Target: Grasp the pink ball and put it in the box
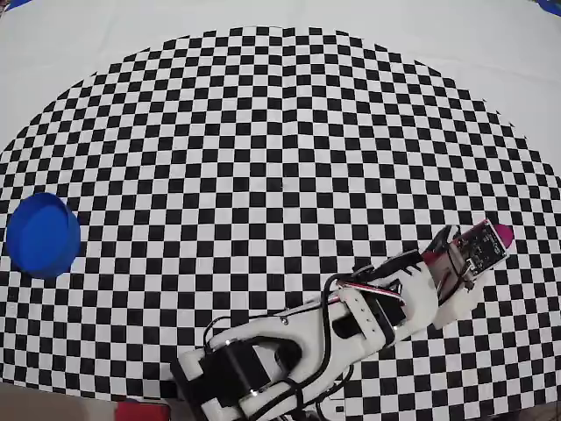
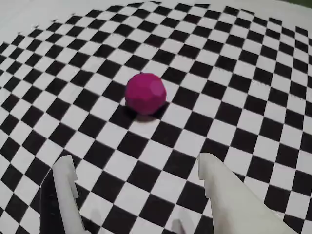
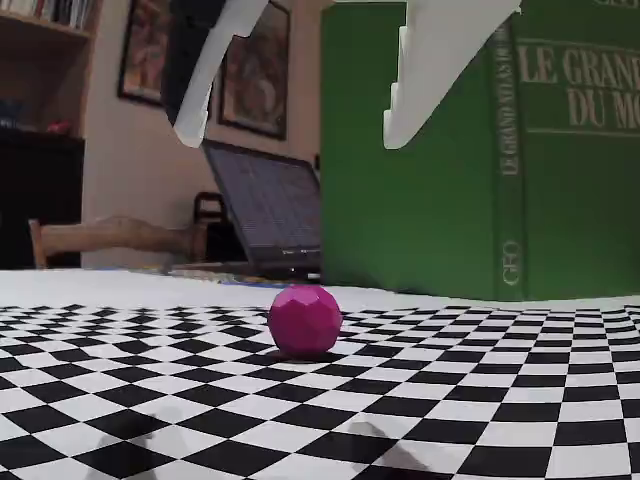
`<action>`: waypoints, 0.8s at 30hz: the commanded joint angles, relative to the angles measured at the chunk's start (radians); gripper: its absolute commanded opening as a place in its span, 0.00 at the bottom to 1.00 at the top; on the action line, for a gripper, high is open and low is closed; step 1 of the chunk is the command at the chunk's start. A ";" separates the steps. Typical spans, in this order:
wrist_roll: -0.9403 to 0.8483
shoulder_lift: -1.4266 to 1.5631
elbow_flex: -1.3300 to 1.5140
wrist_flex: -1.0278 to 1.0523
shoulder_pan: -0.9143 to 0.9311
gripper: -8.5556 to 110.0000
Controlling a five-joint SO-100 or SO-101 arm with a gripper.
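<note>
Pink ball (image 2: 145, 93) seen resting on checkered mat (image 2: 234, 97), untouched. Gripper (image 2: 139, 170) held above it, jaws spread wide, empty. Box (image 1: 42, 234) located at 9 o'clock in overhead view, well apart.

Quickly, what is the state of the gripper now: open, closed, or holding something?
Gripper: open, holding nothing; it hangs above the pink ball, which lies on the checkered mat.
</note>
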 commanded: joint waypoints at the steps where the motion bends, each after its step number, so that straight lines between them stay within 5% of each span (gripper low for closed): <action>1: 0.002 -0.048 -0.069 -0.032 0.018 0.32; 24: -0.008 -0.357 -0.299 -0.052 0.031 0.32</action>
